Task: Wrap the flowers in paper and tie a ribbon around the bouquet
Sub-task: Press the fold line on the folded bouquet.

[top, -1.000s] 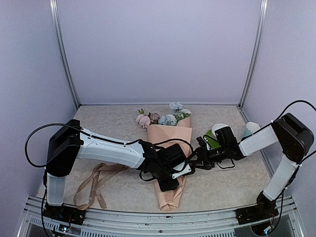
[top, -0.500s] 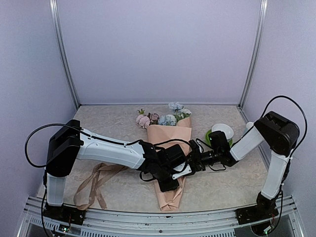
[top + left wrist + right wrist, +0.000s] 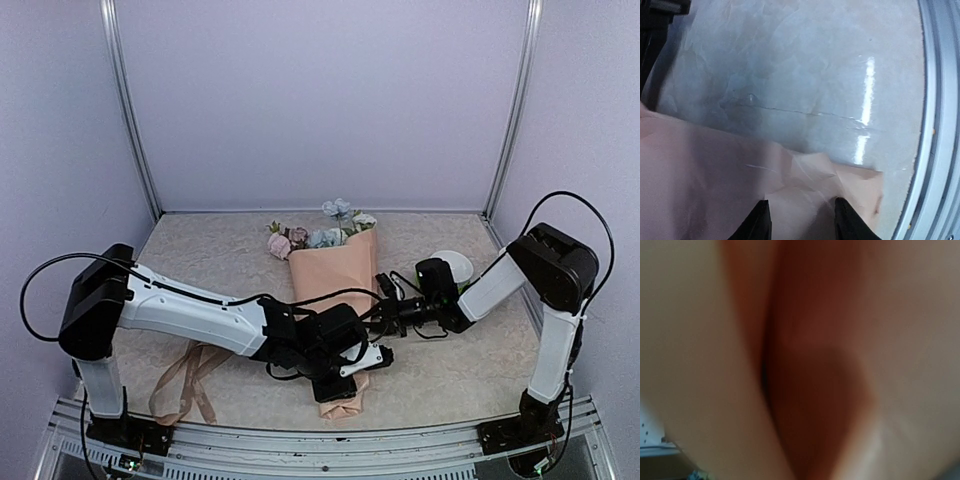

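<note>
The bouquet [image 3: 330, 285] lies in the middle of the table, a cone of peach paper [image 3: 715, 180] with its narrow tail towards the front edge. Pink, blue and white flowers [image 3: 315, 233] show above the far rim. My left gripper [image 3: 340, 383] is part open around the crumpled tail. In the left wrist view its two dark fingertips [image 3: 760, 225] stand apart with paper bulging between them. My right gripper [image 3: 383, 303] is shut at the cone's right edge. Blurred peach paper [image 3: 840, 340] with a dark fold fills the right wrist view and hides its fingers. The beige ribbon [image 3: 190, 370] lies looped at the front left.
A white round object with a green part [image 3: 452, 266] sits at the right, just behind my right arm. The metal front rail [image 3: 300, 440] runs close to the cone's tail, also seen as the rail [image 3: 940, 125] in the left wrist view. Walls enclose the table.
My right gripper moved left to the cone's right edge and closed there. The left arm swung leftwards, and the bouquet shifted left and tilted with it.
</note>
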Robot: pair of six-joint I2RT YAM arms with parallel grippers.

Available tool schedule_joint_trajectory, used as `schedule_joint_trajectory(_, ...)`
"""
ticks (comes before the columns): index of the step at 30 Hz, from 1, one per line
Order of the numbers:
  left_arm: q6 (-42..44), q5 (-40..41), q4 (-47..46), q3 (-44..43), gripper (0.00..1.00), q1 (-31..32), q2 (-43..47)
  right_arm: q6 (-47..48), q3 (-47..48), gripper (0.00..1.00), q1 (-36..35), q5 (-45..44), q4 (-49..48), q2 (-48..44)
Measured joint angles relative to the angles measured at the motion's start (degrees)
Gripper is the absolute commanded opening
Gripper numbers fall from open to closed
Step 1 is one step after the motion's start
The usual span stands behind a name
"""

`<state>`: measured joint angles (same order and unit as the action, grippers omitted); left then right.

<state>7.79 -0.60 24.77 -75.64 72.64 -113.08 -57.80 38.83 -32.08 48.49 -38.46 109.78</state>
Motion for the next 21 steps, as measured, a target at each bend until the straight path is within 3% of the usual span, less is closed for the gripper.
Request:
schedule_joint_trajectory(8, -2.6, 2.7, -5.7, 8.8, 0.58, -1.6, 11.4, 2.1, 8.3, 0.0, 1.6, -2.0, 2.1, 1.7)
schedule_joint_trajectory(13, -3.1, 7.6, -7.8, 12.4, 0.59, -3.2, 12.5, 4.2, 11.4, 0.0, 2.3, -2.1, 4.0, 2.9)
schedule_joint_trajectory(17, -2.9, 3.9, -9.6, 12.6, 0.6, -4.3, 12.9, 5.9, 12.3, 0.0, 2.4, -1.8, 7.0, 3.9)
schedule_joint_trajectory(21, -1.6, -1.2, -10.5, 12.6, 0.68, -3.7, 15.3, 6.8, 12.3, 0.0, 2.6, -1.8, 8.7, 3.9)
